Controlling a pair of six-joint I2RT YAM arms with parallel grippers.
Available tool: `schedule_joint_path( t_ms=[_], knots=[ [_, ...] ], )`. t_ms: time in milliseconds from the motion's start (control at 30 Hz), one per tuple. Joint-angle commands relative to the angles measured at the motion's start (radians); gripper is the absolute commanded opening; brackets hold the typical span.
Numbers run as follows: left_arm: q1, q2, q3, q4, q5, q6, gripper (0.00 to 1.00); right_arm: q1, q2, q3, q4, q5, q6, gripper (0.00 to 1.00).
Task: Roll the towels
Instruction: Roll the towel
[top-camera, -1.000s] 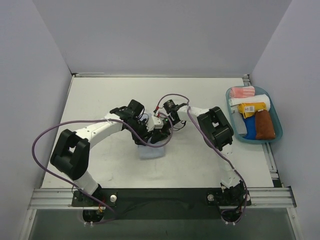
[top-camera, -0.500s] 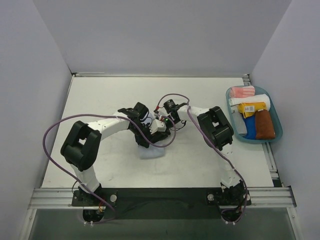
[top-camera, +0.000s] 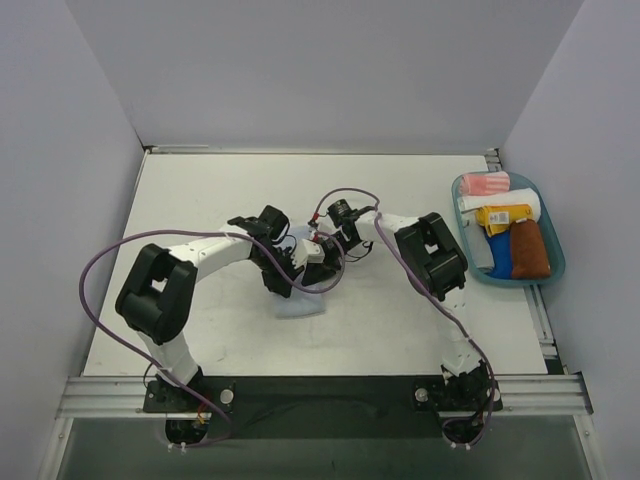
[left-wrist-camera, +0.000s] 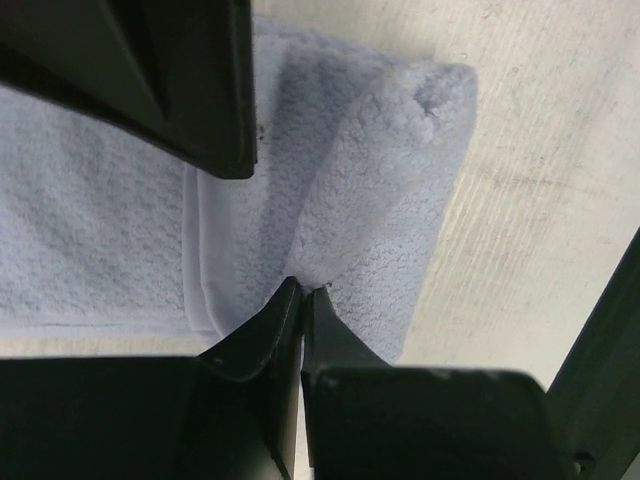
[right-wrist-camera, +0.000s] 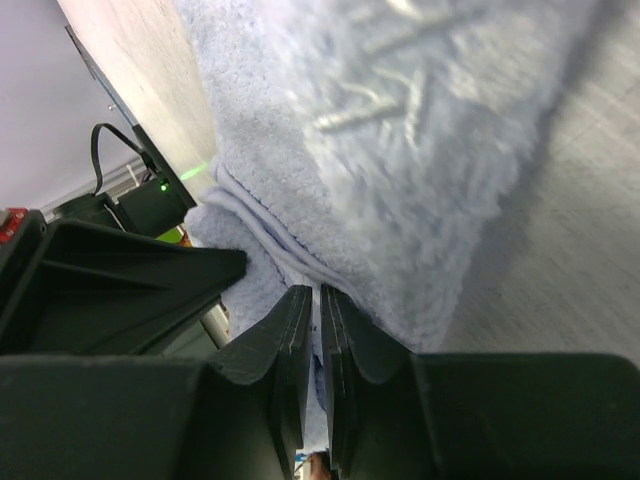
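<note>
Both arms reach in toward each other, wrists tipped down; left gripper (left-wrist-camera: 300, 292) and right gripper (right-wrist-camera: 318, 296) both pinched shut

The left arm (top-camera: 210, 250) and the right arm (top-camera: 432, 255) are showing white link shells between chunky black joint housings. A purple cable (top-camera: 83, 300) is looping out beside the left arm, and a second purple cable (top-camera: 345, 193) is arching over the right arm's wrist. The left hand (left-wrist-camera: 300, 292) and the right hand (right-wrist-camera: 318, 292) are showing matte black, wedge-shaped fingers (left-wrist-camera: 250, 350). A small green light (right-wrist-camera: 162, 184) is glowing on a black housing.
</note>
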Motion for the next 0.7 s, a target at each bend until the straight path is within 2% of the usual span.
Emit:
schedule_joint_path(
  t_ms=[0, 200, 300, 367, 400, 433, 600, 667],
  knots=[
    [0.023, 0.011, 0.015, -0.027, -0.008, 0.012, 0.0, -0.006, 0.028, -0.024, -0.04, 0.077, -0.026, 0.12],
    [0.021, 0.094, 0.079, 0.002, -0.013, -0.005, 0.0, -0.006, 0.025, -0.024, -0.04, 0.077, -0.029, 0.12],
    [0.021, 0.116, 0.09, 0.004, -0.019, 0.0, 0.04, -0.016, 0.02, -0.019, -0.04, 0.077, -0.031, 0.14],
    [0.021, 0.114, 0.091, 0.003, -0.019, 0.001, 0.11, -0.036, 0.016, -0.015, -0.043, 0.08, -0.032, 0.16],
    [0.021, 0.107, 0.091, -0.001, -0.013, 0.003, 0.23, -0.044, 0.005, -0.01, -0.043, 0.082, -0.04, 0.19],
    [0.021, 0.087, 0.091, -0.008, -0.005, 0.008, 0.29, -0.052, -0.004, -0.007, -0.048, 0.085, -0.045, 0.2],
    [0.021, -0.027, 0.101, -0.053, 0.024, 0.008, 0.47, -0.108, -0.102, 0.019, -0.121, 0.059, -0.095, 0.36],
    [0.021, -0.1, 0.101, -0.062, 0.044, -0.008, 0.53, -0.116, -0.147, 0.008, -0.138, 0.064, -0.123, 0.38]
  ],
)
